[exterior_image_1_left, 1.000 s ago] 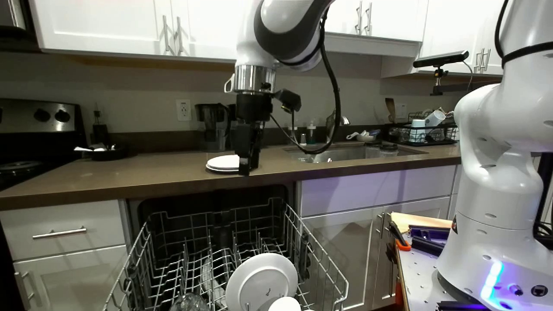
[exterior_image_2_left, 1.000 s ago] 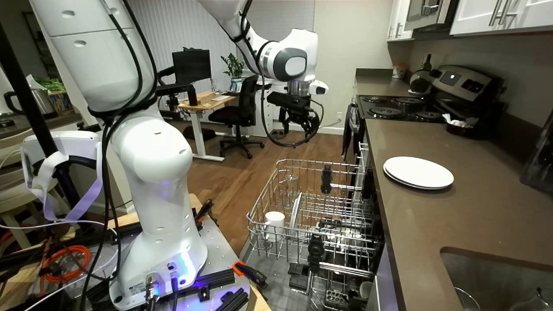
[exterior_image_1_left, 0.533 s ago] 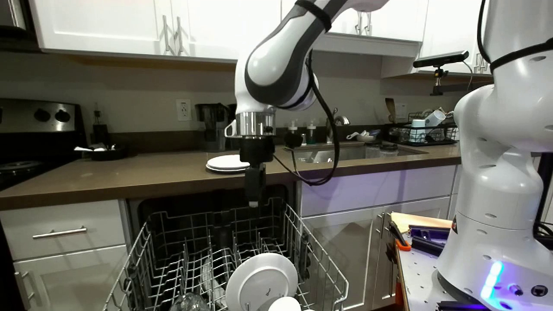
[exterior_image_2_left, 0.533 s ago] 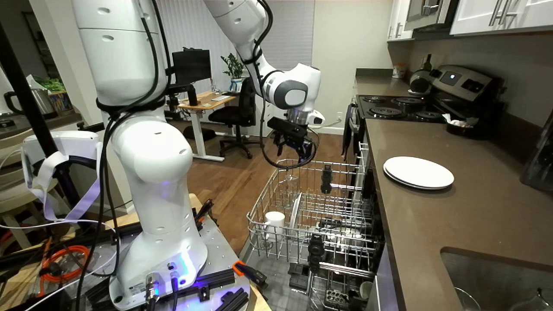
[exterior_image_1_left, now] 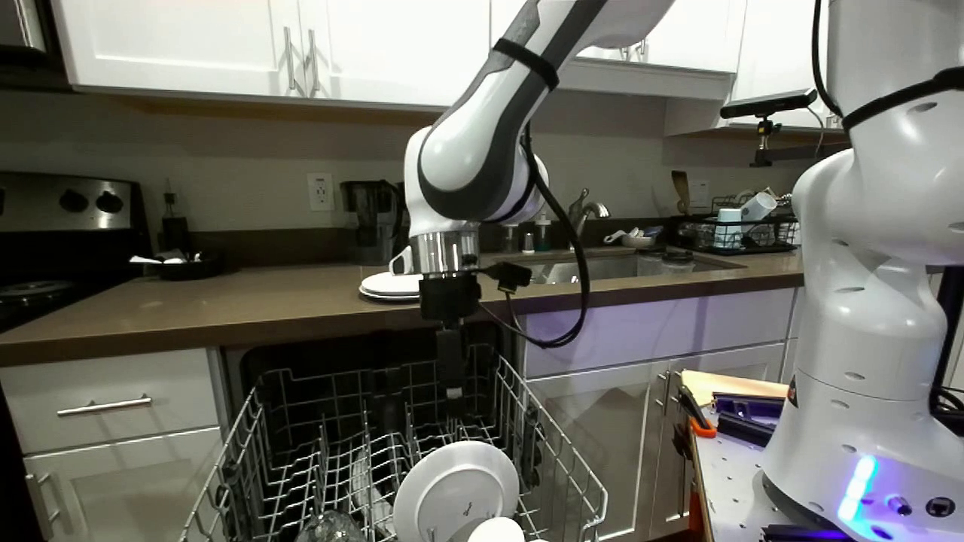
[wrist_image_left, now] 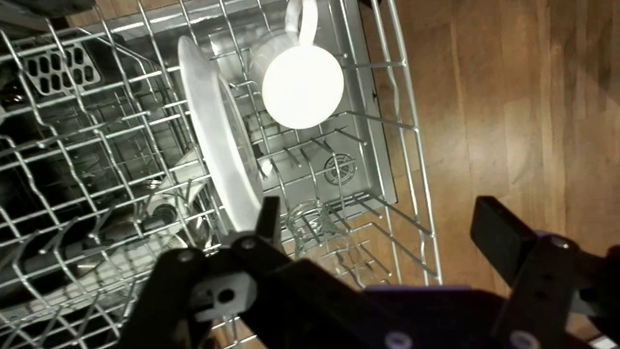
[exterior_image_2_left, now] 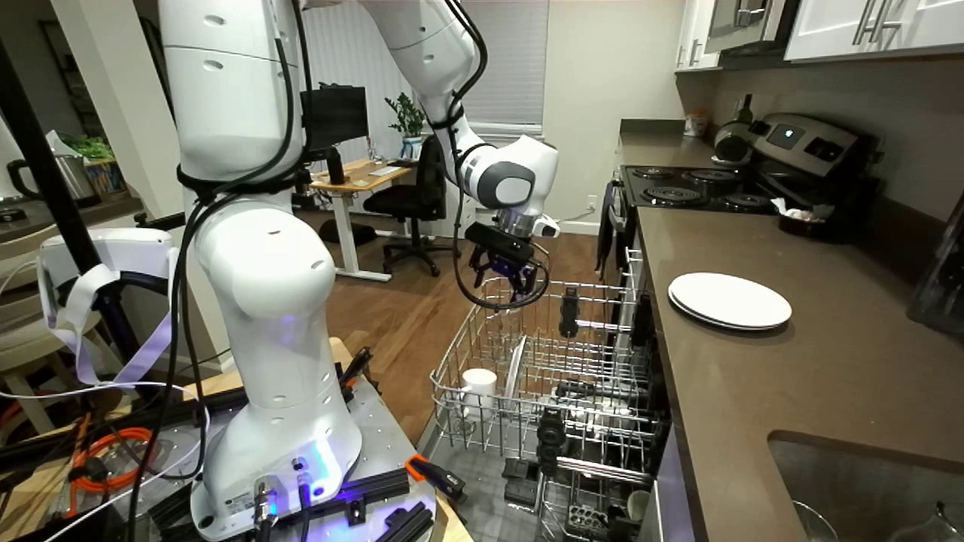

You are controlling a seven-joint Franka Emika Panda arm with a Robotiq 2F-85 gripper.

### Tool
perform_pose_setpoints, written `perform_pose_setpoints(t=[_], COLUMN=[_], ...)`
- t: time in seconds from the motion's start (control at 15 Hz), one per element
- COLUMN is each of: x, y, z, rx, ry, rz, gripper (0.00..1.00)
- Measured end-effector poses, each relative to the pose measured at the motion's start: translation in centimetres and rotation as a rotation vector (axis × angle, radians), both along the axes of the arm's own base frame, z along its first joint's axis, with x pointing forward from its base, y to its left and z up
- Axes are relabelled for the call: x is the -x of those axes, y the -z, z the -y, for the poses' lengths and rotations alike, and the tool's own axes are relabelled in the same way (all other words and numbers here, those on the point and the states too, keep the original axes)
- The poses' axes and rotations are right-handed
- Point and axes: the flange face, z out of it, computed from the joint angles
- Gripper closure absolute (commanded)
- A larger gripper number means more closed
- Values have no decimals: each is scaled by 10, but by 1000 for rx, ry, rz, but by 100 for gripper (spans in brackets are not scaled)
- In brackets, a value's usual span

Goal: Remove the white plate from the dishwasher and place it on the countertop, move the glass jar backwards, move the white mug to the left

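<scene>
Jar (wrist_image_left: pixel 325 242) shiny clr glass; plate (wrist_image_left: pixel 213 128) smooth; flr (wrist_image_left: pixel 503 111) wood.

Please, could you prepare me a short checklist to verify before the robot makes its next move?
1. Fingers open, holding nothing: ok.
2. Dishwasher rack pulled out: ok.
3. White plate standing on edge in the rack: ok.
4. White plate between the fingers: not ok, appears outside them in the wrist view.
5. Glass jar not touching the fingers: ok.
6. White mug apart from the white plate: ok.

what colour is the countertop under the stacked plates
Brown; the countertop shows best in an exterior view.
</scene>
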Motion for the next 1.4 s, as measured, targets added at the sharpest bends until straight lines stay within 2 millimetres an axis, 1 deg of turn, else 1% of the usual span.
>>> perform_pose_setpoints(t=[0.2,0.33,0.47,0.6,0.73,0.8,0.87,0.93,1.0,1.07,1.13,1.2,1.4], x=[-1,-4,-9,-12,-15,-16,-17,-19,-21,-24,-27,-30,-39], y=[28,45,56,66,75,80,85,89,94,98,102,105,111], z=[-5,4,24,52,78,87,93,96,96,95,93,90,86], rx=[-37,-73,-108,-139,-167,-183,-202,-218,-232,-244,-255,-264,-281], ry=[-165,-272,-351,-395,-420,-422,-420,-415,-412,-413,-413,-412,-396], rz=[-21,-25,-17,-12,-10,-18,-33,-50,-67,-81,-90,-94,-92], gripper=[0,0,0,0,26,25,27,31,31,33,51,56,64])
